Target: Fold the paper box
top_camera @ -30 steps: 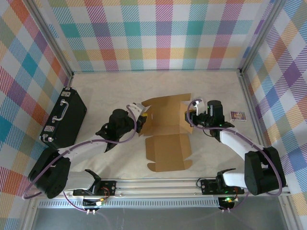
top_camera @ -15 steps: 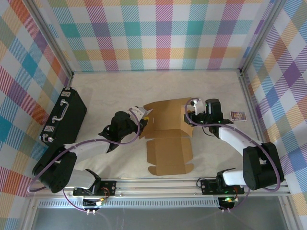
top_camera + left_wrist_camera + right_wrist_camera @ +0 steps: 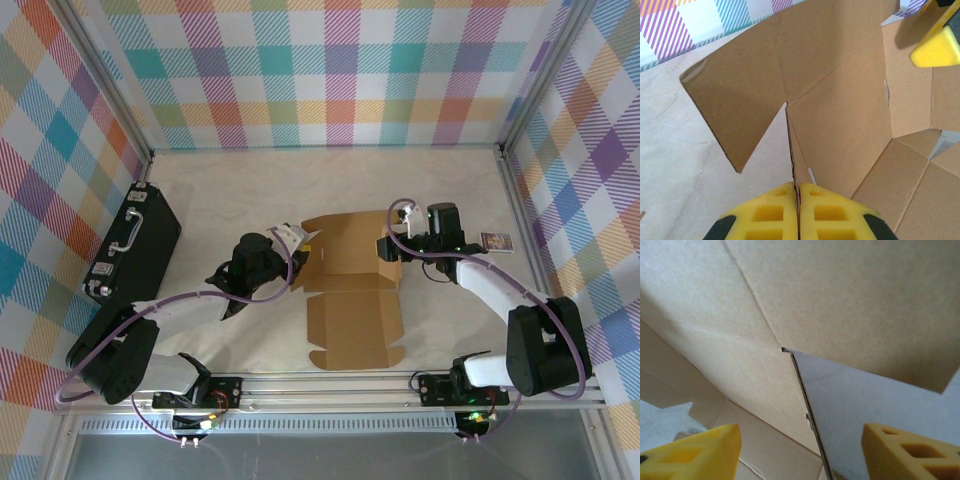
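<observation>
Box (image 3: 350, 300): lying half-folded, lid flap pointing toward 6 o'clock.
Left gripper (image 3: 797, 192): pinching the 9 o'clock wall's edge.
Right gripper (image 3: 800, 437): spread, straddling the 3 o'clock wall.

Black handled case (image 3: 133, 248) far left on the pale table (image 3: 250, 185); tiny purple-edged packet (image 3: 497, 242) far right

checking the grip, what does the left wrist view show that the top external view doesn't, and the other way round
Left wrist: a close look at the left gripper, its yellow pads shut on the edge of an upright wall of the box.
Top external: the case at the left, the packet at the right, and the box's near flap lying flat on the table.
Both: the half-raised box, with the left gripper at its left wall and the right gripper at its right wall.
</observation>
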